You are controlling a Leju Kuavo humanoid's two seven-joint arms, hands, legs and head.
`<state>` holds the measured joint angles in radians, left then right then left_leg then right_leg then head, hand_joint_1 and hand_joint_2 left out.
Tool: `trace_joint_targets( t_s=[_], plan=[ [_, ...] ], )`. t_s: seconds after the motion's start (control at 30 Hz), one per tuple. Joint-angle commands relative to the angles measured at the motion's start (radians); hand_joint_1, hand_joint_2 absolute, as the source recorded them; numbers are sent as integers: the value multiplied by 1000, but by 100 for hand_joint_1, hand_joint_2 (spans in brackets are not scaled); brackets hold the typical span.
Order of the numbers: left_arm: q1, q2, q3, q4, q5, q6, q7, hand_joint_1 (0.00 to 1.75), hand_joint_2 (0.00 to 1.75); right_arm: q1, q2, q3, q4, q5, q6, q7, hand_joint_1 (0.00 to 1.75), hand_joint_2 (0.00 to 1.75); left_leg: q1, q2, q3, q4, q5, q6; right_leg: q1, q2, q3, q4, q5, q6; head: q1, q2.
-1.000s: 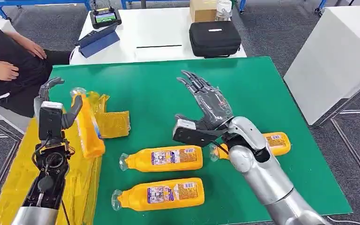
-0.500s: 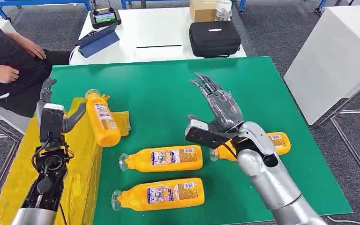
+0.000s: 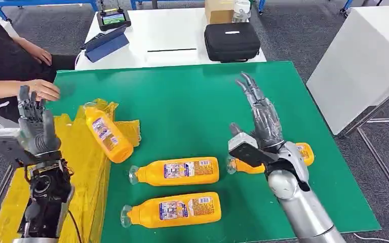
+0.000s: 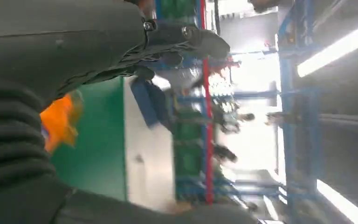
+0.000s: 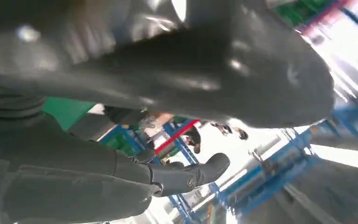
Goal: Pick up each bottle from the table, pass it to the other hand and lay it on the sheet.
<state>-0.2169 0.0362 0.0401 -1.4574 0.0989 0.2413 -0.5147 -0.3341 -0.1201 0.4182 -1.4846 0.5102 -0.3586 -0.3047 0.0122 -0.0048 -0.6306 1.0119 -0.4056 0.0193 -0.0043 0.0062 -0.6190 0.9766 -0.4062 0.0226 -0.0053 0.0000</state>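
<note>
From where I stand, the left hand (image 3: 34, 132) is raised with fingers spread and nothing in it, the bottle (image 3: 106, 134) lying on the yellow sheet (image 3: 86, 167) just to its right, while the right hand (image 3: 263, 119) hovers empty, fingers apart.

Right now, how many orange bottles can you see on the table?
4. One bottle lies on the yellow sheet; two lie side by side on the green table, the nearer and the farther; one sits partly hidden behind the right hand.
</note>
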Motion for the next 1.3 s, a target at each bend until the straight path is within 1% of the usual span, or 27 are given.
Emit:
trace_joint_targets(
  t_s=[0.03, 0.07, 0.1, 0.13, 0.17, 0.2, 0.23, 0.27, 0.3, 0.33, 0.37, 0.4, 0.43, 0.57, 0.67, 0.7, 0.77, 0.83, 0.9, 0.93, 0.97, 1.03, 1.07, 1.1, 1.17, 1.2, 1.3],
  plan=[
    [90, -18, -77, -177, 33, -64, 29, 0, 0, 154, -35, -113, -132, -19, 47, 29, 0, 0, 0, -4, 5, -1, -2, 0, 0, -5, 7, -1, -4, 0, 0, 0],
    [108, -22, -76, -183, 30, -70, 31, 0, 0, 197, -55, -143, -162, 3, 105, 69, 0, 175, 0, -4, 3, -1, -2, 0, 0, -4, 5, -1, -3, 0, 0, 0],
    [118, -22, -72, -182, 28, -71, 31, 0, 0, 230, -71, -164, -176, 17, 129, 80, 0, 175, 0, -3, 2, -1, -1, 0, 0, -3, 3, -1, -2, 0, 0, 0],
    [127, -22, -67, -178, 23, -70, 31, 0, 0, 266, -83, -189, -192, 45, 141, 86, 0, 175, 0, -5, 5, -1, -2, 0, 0, -5, 6, -1, -3, 0, 0, 0],
    [133, -24, -53, -169, 25, -76, 31, 0, 0, 308, -123, -214, -201, 123, 214, 142, 0, 175, -1, -4, 5, -1, -2, 0, 0, -5, 6, -1, -3, 0, 0, 0],
    [131, -22, -44, -159, 28, -83, 32, 0, 0, 325, -145, -231, -200, 152, 236, 153, 0, 175, 0, -4, 3, -1, -1, 0, 0, -5, 4, -2, -2, 0, 0, 0],
    [127, -25, -33, -151, 33, -92, 32, 0, 0, 332, -158, -253, -192, 176, 267, 160, 0, 175, -1, -6, 4, -1, -2, 0, 0, -7, 6, -2, -3, 0, 0, 0],
    [123, -29, -21, -144, 37, -106, 36, 0, 0, 334, -199, -265, -176, 231, 329, 194, 0, 175, 0, -6, 2, -1, -2, 0, 0, -6, 4, -1, -2, 0, 0, 0],
    [121, -31, -16, -141, 36, -111, 37, 0, 0, 333, -199, -280, -169, 227, 338, 180, 0, 175, -1, -6, 2, -1, -2, 0, 0, -6, 4, -1, -3, 1, 0, 0],
    [120, -34, -13, -139, 35, -113, 39, 0, 0, 329, -216, -277, -160, 255, 367, 197, 0, 175, -1, -6, 4, 0, -3, 0, -1, -7, 6, -1, -4, 1, 0, 0],
    [121, -41, -5, -138, 32, -123, 51, 0, 0, 333, -231, -291, -154, 313, 410, 230, 0, 175, -1, -4, 1, 0, -2, 0, -1, -4, 3, -1, -2, 1, 0, 0],
    [122, -44, -4, -138, 31, -124, 52, 0, 0, 336, -239, -293, -150, 332, 421, 240, 0, 175, -1, -5, 6, 0, -4, 1, -1, -5, 8, -1, -4, 1, 0, 0],
    [129, -53, 2, -144, 25, -127, 57, 0, 0, 343, -249, -304, -143, 403, 438, 261, 0, 175, -1, -5, 1, 0, -2, 0, -1, -3, 3, -1, -2, 1, 0, 0],
    [164, -71, 11, -175, 17, -127, 60, 0, 0, 335, -260, -304, -104, 536, 446, 290, 0, 175, -2, -5, 4, -1, -4, 0, -2, -3, 6, -1, -3, 0, 0, 0],
    [143, -81, 13, -184, 5, -124, 76, 0, 0, 266, -265, -282, -45, 567, 452, 289, 0, 175, -2, -2, 4, 0, -4, 0, -3, -1, 4, -1, -2, 0, 0, 0],
    [138, -82, 13, -184, 3, -123, 81, 0, 0, 253, -263, -281, -33, 568, 452, 289, 0, 175, -2, -1, 9, 0, -7, 0, -3, 0, 10, -1, -5, 0, 0, 0],
    [138, -82, 13, -184, 3, -123, 81, 0, 0, 253, -263, -281, -33, 568, 452, 289, 0, 175, -1, -1, 2, 0, -3, 0, -2, 0, 3, -1, -1, 0, -1, 0],
    [138, -82, 13, -184, 3, -123, 81, 0, 0, 253, -263, -281, -33, 568, 452, 289, 0, 175, -2, -2, 4, 0, -3, 0, -3, -1, 5, -1, -2, 0, 0, 0],
    [136, -84, 16, -180, 3, -123, 81, 0, 0, 256, -262, -280, -35, 568, 452, 289, 0, 175, -1, -3, 1, -1, -2, 0, -2, -1, 2, -1, -1, 0, 0, 0],
    [136, -88, 19, -181, 1, -124, 83, 0, 0, 252, -266, -274, -35, 580, 448, 293, 0, 175, -1, -2, 4, 0, -3, 1, -2, -1, 5, -1, -2, 0, 0, 0],
    [136, -93, 19, -184, -3, -129, 86, 0, 0, 243, -273, -271, -28, 580, 449, 293, 0, 175, -2, -2, 6, 0, -4, 1, -3, -1, 7, -1, -3, 0, 0, 0],
    [139, -99, 16, -185, -8, -135, 90, 0, 0, 228, -297, -268, -6, 580, 452, 292, 0, 175, -1, -2, 1, 0, -2, 1, -3, 0, 2, -1, -1, 1, 0, 0],
    [140, -100, 14, -183, -10, -137, 90, 0, 0, 226, -314, -265, 8, 580, 453, 291, 0, 175, -2, -1, 4, 0, -3, 1, -3, 0, 4, -1, -2, 1, 0, 0],
    [142, -100, 11, -181, -11, -138, 90, 0, 0, 223, -330, -259, 21, 580, 450, 283, 0, 175, -2, -2, 2, 0, -2, 1, -3, 0, 3, -1, -1, 1, -1, 0],
    [132, -97, 3, -163, -11, -143, 89, 0, 0, 184, -355, -232, 89, 560, 455, 262, 0, 175, -2, -2, 4, 0, -3, 1, -3, -1, 5, -1, -2, 1, -1, 0],
    [127, -97, 2, -157, -11, -143, 89, 0, 0, 172, -358, -226, 106, 556, 460, 258, 0, 175, -1, -2, 2, 0, -2, 1, -2, -1, 3, -2, -1, 1, 0, 0],
    [101, -87, -11, -113, -6, -148, 79, 0, 0, 108, -360, -166, 219, 548, 473, 244, 0, 175, -2, -1, 5, -1, -3, 1, -3, 0, 6, -2, -1, 0, 0, 0]
  ],
)
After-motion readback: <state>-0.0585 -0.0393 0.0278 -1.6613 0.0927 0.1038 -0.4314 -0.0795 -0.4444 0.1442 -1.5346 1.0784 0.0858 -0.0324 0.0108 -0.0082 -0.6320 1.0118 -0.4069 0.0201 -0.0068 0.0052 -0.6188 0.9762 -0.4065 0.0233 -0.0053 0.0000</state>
